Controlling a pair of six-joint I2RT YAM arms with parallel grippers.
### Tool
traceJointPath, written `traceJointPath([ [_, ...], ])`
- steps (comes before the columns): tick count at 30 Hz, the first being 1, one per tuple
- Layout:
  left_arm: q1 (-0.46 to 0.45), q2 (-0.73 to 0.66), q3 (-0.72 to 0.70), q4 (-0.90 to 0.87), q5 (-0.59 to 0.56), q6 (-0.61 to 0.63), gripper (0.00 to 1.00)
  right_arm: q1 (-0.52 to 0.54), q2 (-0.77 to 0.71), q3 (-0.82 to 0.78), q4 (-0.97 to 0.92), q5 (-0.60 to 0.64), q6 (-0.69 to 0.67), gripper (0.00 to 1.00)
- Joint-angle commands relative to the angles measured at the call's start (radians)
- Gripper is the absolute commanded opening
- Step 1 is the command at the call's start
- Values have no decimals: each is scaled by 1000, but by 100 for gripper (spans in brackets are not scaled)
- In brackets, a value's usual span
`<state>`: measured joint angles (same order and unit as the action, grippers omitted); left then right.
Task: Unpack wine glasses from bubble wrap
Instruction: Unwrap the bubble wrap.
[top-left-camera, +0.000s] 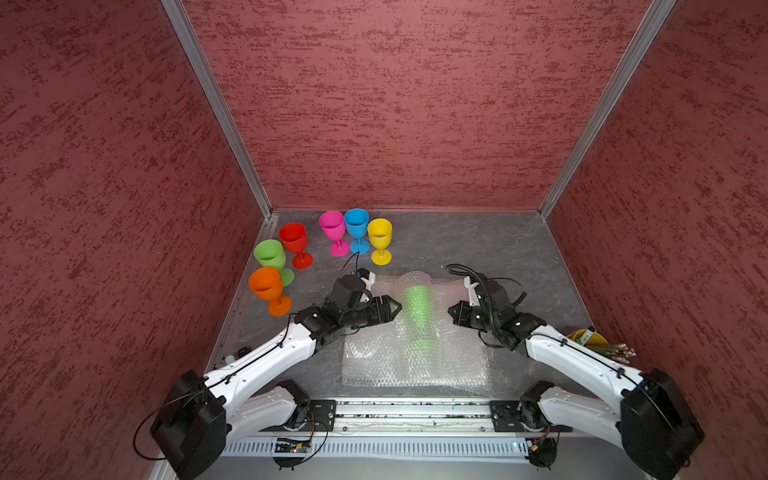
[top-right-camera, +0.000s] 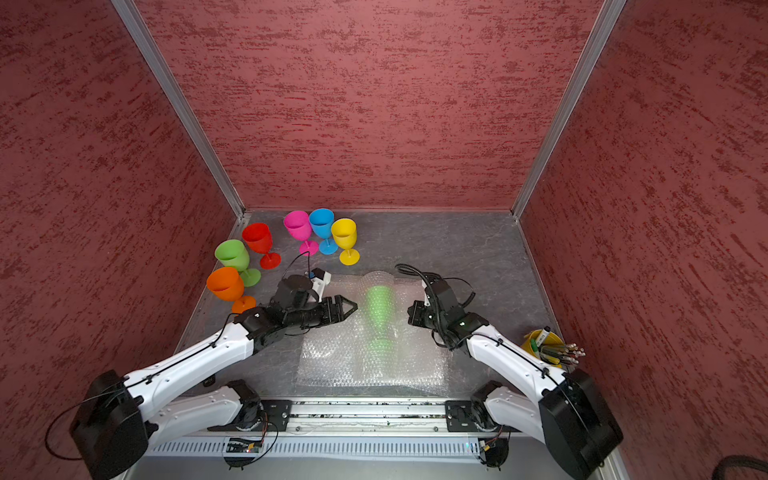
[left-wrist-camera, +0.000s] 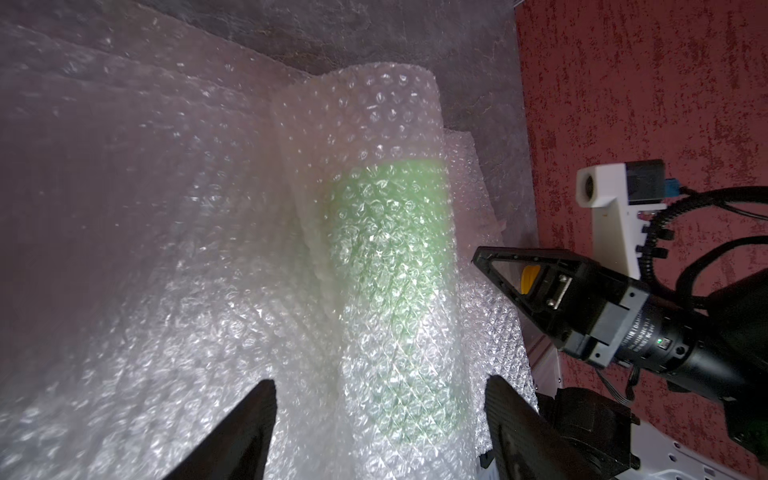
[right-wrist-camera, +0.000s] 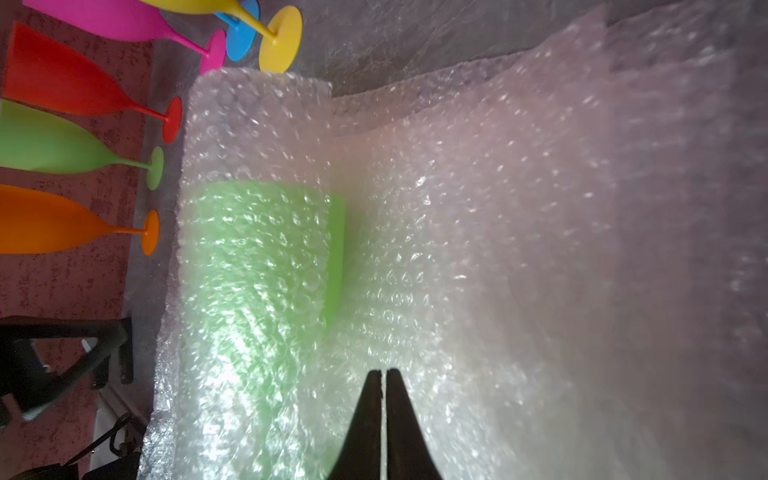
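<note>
Left gripper: you see its jaws spread wide, just left of the wrapped glass.
Right gripper: jaws closed together against the wrap; you cannot tell whether a sheet is pinched.
Green wine glass: lying rolled inside bubble wrap, frame centre, on the desk.

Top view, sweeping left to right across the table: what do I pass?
orange goblet → red goblet → pink goblet → blue goblet → yellow goblet → bubble-wrapped green goblet → right gripper → yellow cup of utensils. The bare green goblet overlaps the orange one, so it is left out.
</note>
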<state>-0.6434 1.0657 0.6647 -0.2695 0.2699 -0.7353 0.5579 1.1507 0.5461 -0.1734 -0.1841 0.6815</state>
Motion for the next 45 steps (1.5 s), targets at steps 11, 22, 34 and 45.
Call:
traceJointPath([
  [11,69,-189,117,-224,-38,78,80,180,173,133,124,-100,50,14],
  [22,116,-298,163,-246,1,28,80,306,358,322,301,-178,162,18],
  [34,32,-156,93,-205,119,-12,78,309,222,286,197,108,143,25],
  [45,165,-148,-81,-197,89,-47,78,220,-60,21,-74,448,201,29],
])
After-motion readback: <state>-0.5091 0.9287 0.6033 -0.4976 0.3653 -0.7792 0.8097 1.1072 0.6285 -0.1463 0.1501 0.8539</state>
